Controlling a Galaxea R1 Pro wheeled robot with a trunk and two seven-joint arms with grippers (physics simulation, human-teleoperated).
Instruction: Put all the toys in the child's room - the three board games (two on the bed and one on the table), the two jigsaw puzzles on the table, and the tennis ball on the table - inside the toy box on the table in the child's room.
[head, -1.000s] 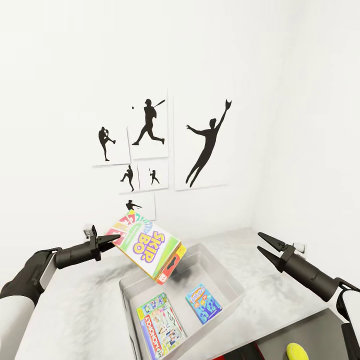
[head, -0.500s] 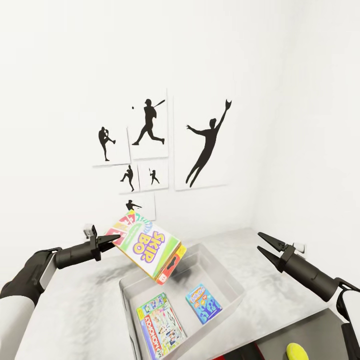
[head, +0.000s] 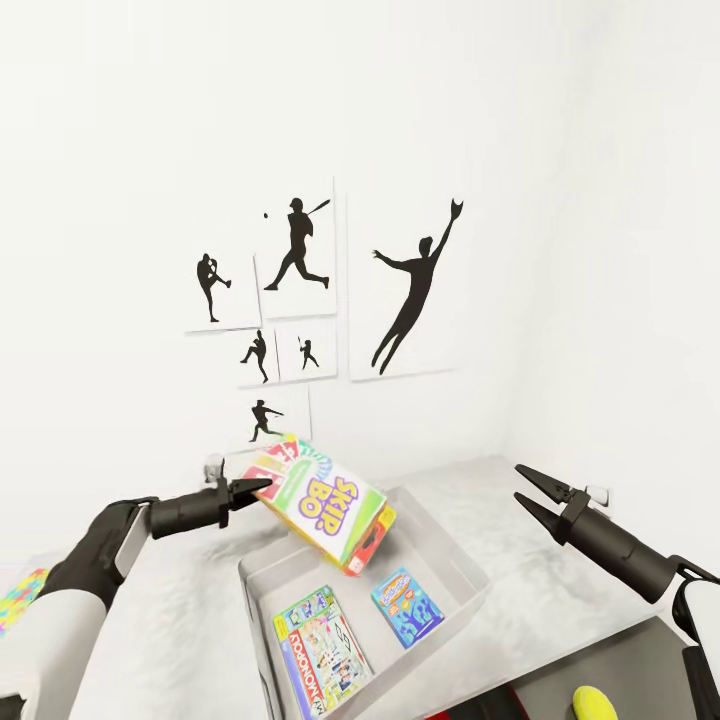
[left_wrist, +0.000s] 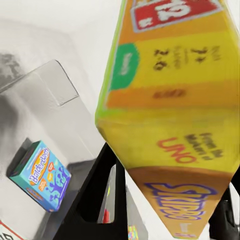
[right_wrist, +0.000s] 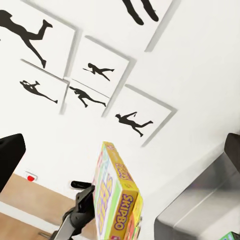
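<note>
Desk (head: 150, 610): pale speckled top, running under both arms to the white wall with black baseball silhouette pictures (head: 410, 290).

Toy box (head: 455, 570): grey open bin on the desk, below and between the two pincers. Inside lay a flat box reading "MONOPOLY" (head: 322, 650) and a smaller blue box (head: 407, 607); in the left wrist view its lid read roughly "Balderdash" (left_wrist: 41, 175), blurred.

Left arm: reached forward and inward, roughly level, black forearm with white upper sleeve. Left pincer (head: 255, 487) was clenched on one corner of the "SKIP-BO" game box (head: 325, 500), which hung tilted over the far-left rim of the toy box, not touching it. Left wrist view showed the box's orange underside (left_wrist: 170, 125) with "UNO", "SKIP-BO" and red "12" panel legible; smaller print unreadable. Right wrist view showed the box edge-on (right_wrist: 116, 200), spine reading "SKIP-BO".

Right arm: angled up and inward from the lower right. Right pincer (head: 530, 492) was released, fingers spread, grasping nothing, above the far-right side of the toy box and well apart from the held game.

Jigsaw puzzle (head: 20, 600): coloured patch on the desk, outward of the left arm.

Tennis ball (head: 592, 703): yellow, on the dark lower surface below the right arm.
</note>
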